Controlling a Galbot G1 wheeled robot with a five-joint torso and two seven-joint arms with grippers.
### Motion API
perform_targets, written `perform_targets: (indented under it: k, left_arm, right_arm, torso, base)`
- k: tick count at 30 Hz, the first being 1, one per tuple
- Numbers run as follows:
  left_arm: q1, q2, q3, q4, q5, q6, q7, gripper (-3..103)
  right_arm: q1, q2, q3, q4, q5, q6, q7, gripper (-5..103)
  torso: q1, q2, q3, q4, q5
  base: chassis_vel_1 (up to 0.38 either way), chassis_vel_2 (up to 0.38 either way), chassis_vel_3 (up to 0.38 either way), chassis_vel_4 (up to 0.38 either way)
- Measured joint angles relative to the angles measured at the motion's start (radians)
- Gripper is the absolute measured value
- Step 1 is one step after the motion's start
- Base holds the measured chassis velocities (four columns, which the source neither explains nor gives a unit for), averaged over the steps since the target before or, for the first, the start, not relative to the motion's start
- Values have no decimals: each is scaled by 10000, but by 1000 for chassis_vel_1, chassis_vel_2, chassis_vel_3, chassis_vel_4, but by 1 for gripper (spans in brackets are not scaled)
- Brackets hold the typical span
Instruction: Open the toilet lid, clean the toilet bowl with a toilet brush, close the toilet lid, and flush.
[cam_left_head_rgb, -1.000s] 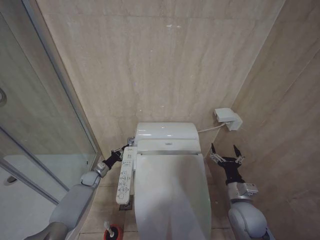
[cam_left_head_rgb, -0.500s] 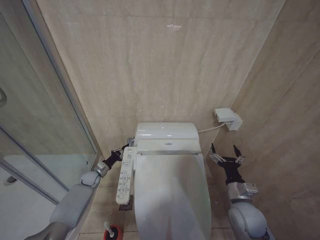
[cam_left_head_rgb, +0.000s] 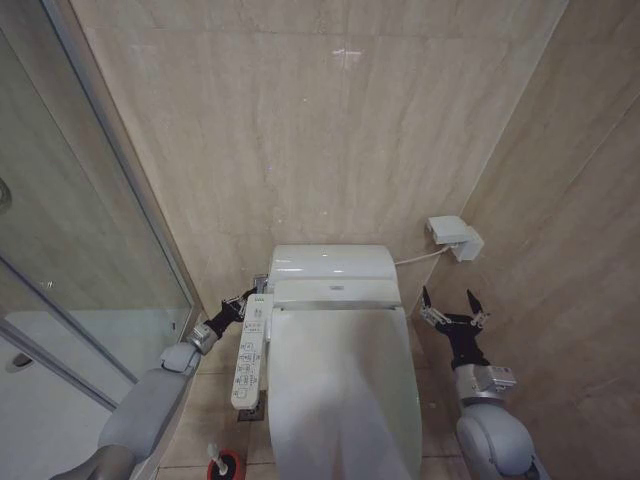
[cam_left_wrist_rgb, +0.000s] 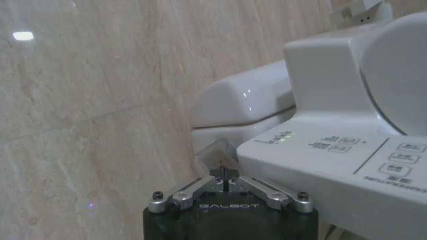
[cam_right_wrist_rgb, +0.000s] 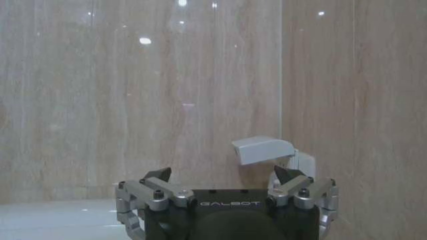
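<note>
The toilet lid (cam_left_head_rgb: 340, 390) lies shut, flat over the toilet bowl, which is hidden beneath it. The long white button panel (cam_left_head_rgb: 252, 350) runs along the toilet's left side. My left gripper (cam_left_head_rgb: 250, 296) is at the panel's far end, beside the toilet's rear unit (cam_left_head_rgb: 333, 265). In the left wrist view this gripper (cam_left_wrist_rgb: 225, 174) is shut, its tips just short of a small grey part (cam_left_wrist_rgb: 215, 155) tucked behind the panel (cam_left_wrist_rgb: 347, 160). My right gripper (cam_left_head_rgb: 449, 303) hovers open to the right of the toilet, holding nothing. The toilet brush (cam_left_head_rgb: 222, 462) stands in its red holder on the floor at the left.
A glass shower partition (cam_left_head_rgb: 70, 250) closes off the left side. Tiled walls stand close behind and to the right. A white wall box (cam_left_head_rgb: 455, 236) with a cable sits above my right gripper; it is ahead of the open gripper (cam_right_wrist_rgb: 220, 176) as a white box (cam_right_wrist_rgb: 263, 149).
</note>
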Motion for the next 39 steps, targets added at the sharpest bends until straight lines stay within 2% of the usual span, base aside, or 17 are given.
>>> perform_targets:
  k: [9, 11, 16, 17, 19, 23, 24, 28, 29, 31, 32, 33, 35, 36, 39]
  left_arm:
    - [924, 40, -965, -867, 175, -168, -250, 0]
    - [1493, 196, -1298, -1512, 100, -169, -589, 0]
    - [2102, 392, -1653, -2344, -13, -161, -895, 0]
    - [2439, 490, -1894, -2842, -69, -147, -1024, 0]
    - [2569, 532, -1973, -3043, -81, -143, -1086, 0]
    - [3235, 644, -2564, -4072, -123, -77, -1710, 0]
    - [3235, 644, -2564, -4072, -123, -77, -1710, 0]
    - [3678, 610, -2987, -4995, -419, 405, -2951, 0]
    - [3678, 610, -2987, -4995, -419, 405, -2951, 0]
    - [3982, 574, -3154, -5629, -652, 880, -3404, 0]
    - [4188, 528, -3270, -6063, -831, 1176, -3605, 17]
    - [4188, 528, -3270, -6063, -831, 1176, -3605, 17]
    - [4602, 393, -3479, -6864, -1067, 1721, -4018, 17]
    - [4602, 393, -3479, -6864, -1067, 1721, -4018, 17]
    - [5439, 168, -3837, -8051, -1310, 2551, -4554, 17]
  right_arm:
    - [0, 0, 0, 0, 0, 0, 0, 100]
    - [-1, 0, -1, 0, 0, 0, 0, 100]
    - [0, 0, 0, -1, 0, 0, 0, 100]
    - [0, 0, 0, 0, 0, 0, 0, 100]
    - [0, 0, 0, 0, 0, 0, 0, 100]
    - [0, 0, 0, 0, 0, 0, 0, 100]
    - [0, 0, 0, 0, 0, 0, 0, 100]
    - [0, 0, 0, 0, 0, 0, 0, 100]
    - [0, 0, 0, 0, 0, 0, 0, 100]
    - [-1, 0, 0, 0, 0, 0, 0, 100]
    - [-1, 0, -1, 0, 0, -1, 0, 100]
    - [-1, 0, -1, 0, 0, -1, 0, 100]
    - [0, 0, 0, 0, 0, 0, 0, 100]
    - [0, 0, 0, 0, 0, 0, 0, 100]
    - [-1, 0, 0, 0, 0, 0, 0, 100]
  torso:
    - [-2, 1, -1, -7, -4]
    - [-3, 1, -1, -2, -2]
    - [-3, 1, -1, 1, -3]
    - [-3, 1, -1, 6, -1]
    - [-3, 1, -1, 5, -1]
    - [-3, 1, -1, 3, -1]
    - [-3, 1, -1, 3, -1]
    - [-2, 1, 0, 2, 0]
    - [-2, 1, 0, 2, 0]
    - [-3, 1, 0, 3, 1]
    - [-2, 1, 0, 3, 0]
    - [-2, 1, 0, 3, 0]
    - [-2, 1, 0, 2, 2]
    - [-2, 1, 0, 2, 2]
    - [-2, 1, 0, 2, 2]
  base:
    - [0, 0, 0, 0]
    - [0, 0, 0, 0]
    - [0, 0, 0, 0]
    - [0, 0, 0, 0]
    - [0, 0, 0, 0]
    - [0, 0, 0, 0]
    - [0, 0, 0, 0]
    - [0, 0, 0, 0]
    - [0, 0, 0, 0]
    - [0, 0, 0, 0]
    - [0, 0, 0, 0]
    - [0, 0, 0, 0]
    - [0, 0, 0, 0]
    - [0, 0, 0, 0]
    - [0, 0, 0, 0]
